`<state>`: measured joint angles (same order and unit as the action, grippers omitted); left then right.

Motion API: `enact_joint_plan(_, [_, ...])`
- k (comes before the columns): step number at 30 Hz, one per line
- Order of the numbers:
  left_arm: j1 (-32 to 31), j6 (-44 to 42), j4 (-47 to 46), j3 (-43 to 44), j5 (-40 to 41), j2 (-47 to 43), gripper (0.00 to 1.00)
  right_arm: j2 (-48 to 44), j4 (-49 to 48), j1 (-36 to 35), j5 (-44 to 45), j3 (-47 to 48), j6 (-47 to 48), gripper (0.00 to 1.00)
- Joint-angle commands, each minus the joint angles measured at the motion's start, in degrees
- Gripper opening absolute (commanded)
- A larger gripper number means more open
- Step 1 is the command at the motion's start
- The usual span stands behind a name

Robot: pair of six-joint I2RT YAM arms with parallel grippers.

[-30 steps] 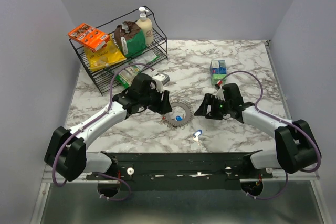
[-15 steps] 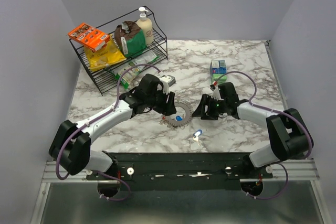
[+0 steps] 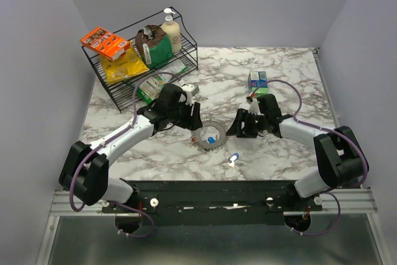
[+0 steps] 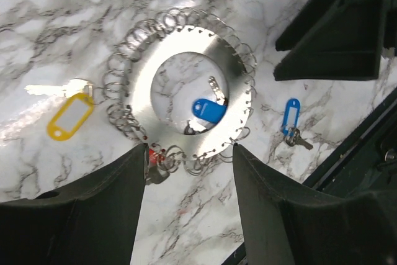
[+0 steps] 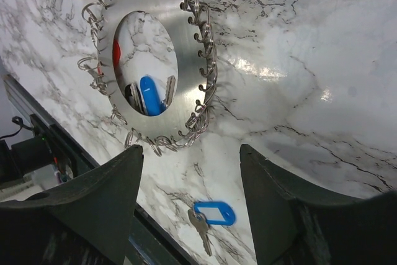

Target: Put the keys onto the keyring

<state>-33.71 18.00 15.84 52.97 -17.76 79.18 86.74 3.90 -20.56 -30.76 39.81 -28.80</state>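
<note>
The keyring [image 3: 213,133] is a jagged silver disc with small wire loops on its rim, flat on the marble; it also shows in the left wrist view [image 4: 147,100] and the right wrist view [image 5: 189,60]. A blue-headed key [image 4: 208,110] lies in its hole. A yellow-tagged key [image 4: 69,115] and a red-headed key [image 4: 154,155] lie at its rim. A blue-and-white tagged key [image 3: 233,159] lies loose nearer the front [image 5: 214,213]. My left gripper [image 4: 189,153] is open at the ring's left edge [image 3: 196,122]. My right gripper [image 5: 191,153] is open just right of the ring [image 3: 233,130].
A black wire rack [image 3: 121,88] with boxes, packets and a pump bottle stands at the back left. A small green-and-blue box [image 3: 257,80] stands behind the right arm. A black rail [image 3: 217,190] runs along the near table edge.
The right gripper has moved a little left, towards the keyring. The left gripper has shifted slightly beside the ring. The keyring and keys have not moved.
</note>
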Motion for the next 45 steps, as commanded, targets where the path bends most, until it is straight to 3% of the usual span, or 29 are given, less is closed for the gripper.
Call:
enact_joint_plan(1, [2.7,1.3,-0.2,-1.6,2.4,-1.9,0.66,0.4,1.2,0.0,0.0,0.4,2.2,0.72])
enact_joint_plan(12, [-6.5,3.4,-2.1,1.7,1.0,5.5,0.66,-0.8,1.6,-0.1,-1.3,-0.7,4.6,0.72])
enact_joint_plan(28, [0.2,4.5,-1.3,-8.4,0.3,-4.4,0.66,-1.0,3.1,-1.0,-1.0,-0.9,5.9,0.72])
enact_joint_plan(45, [-11.7,-0.2,2.5,3.0,3.9,6.2,0.64,-2.6,3.6,-1.2,-1.3,-0.9,4.5,0.69])
